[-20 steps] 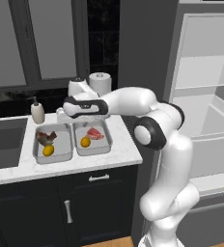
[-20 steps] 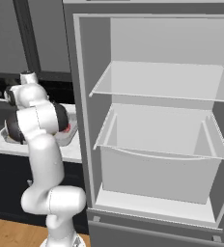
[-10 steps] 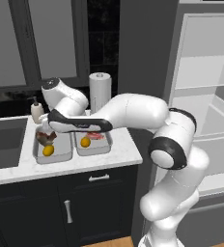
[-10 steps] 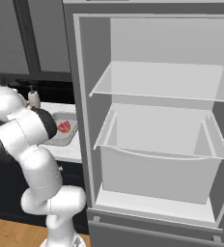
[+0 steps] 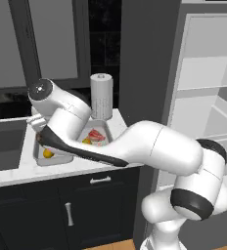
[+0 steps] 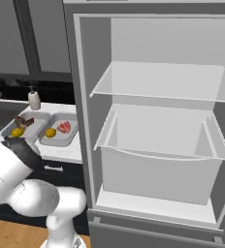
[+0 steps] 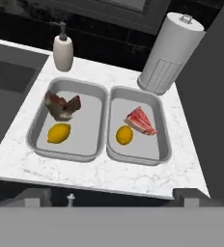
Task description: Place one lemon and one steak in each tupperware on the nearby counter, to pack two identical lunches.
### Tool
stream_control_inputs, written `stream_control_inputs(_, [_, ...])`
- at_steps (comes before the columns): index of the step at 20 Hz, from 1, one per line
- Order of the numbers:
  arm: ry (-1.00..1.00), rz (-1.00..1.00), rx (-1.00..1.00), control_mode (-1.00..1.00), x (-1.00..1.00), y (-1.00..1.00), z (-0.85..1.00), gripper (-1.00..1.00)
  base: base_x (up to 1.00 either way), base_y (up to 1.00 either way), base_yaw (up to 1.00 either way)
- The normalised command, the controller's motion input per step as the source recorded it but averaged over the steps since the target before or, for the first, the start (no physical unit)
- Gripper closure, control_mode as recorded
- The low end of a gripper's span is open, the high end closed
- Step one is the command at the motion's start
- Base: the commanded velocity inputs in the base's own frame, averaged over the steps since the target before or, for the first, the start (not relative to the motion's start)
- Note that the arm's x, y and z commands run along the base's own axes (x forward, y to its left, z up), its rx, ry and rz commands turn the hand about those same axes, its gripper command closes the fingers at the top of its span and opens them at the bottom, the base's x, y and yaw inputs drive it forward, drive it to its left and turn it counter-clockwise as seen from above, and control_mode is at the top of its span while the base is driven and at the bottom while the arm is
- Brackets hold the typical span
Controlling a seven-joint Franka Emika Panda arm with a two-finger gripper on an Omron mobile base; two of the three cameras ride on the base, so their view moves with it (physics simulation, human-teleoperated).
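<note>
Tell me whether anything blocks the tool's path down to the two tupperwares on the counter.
Nothing visible does. In the hand view the left tupperware with its steak and lemon, and the right tupperware with its steak and lemon, lie open below. The soap bottle and canister stand behind them.

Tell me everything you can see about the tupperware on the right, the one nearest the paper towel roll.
The right tupperware is a shallow, open, grey rectangular tray with rounded corners and a raised rim, lidless. It sits flat on the white marble-look counter, right beside the left tupperware, their long sides all but touching. Inside lie a yellow lemon and a pink-red steak, close together. The paper towel roll stands just behind its far corner.
</note>
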Motion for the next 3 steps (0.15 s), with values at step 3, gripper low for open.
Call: stream_control_inputs(3, [-0.23,0.00,0.13,-1.00,-1.00,0.00,0.59,-1.00,0.00,0.00,0.00])
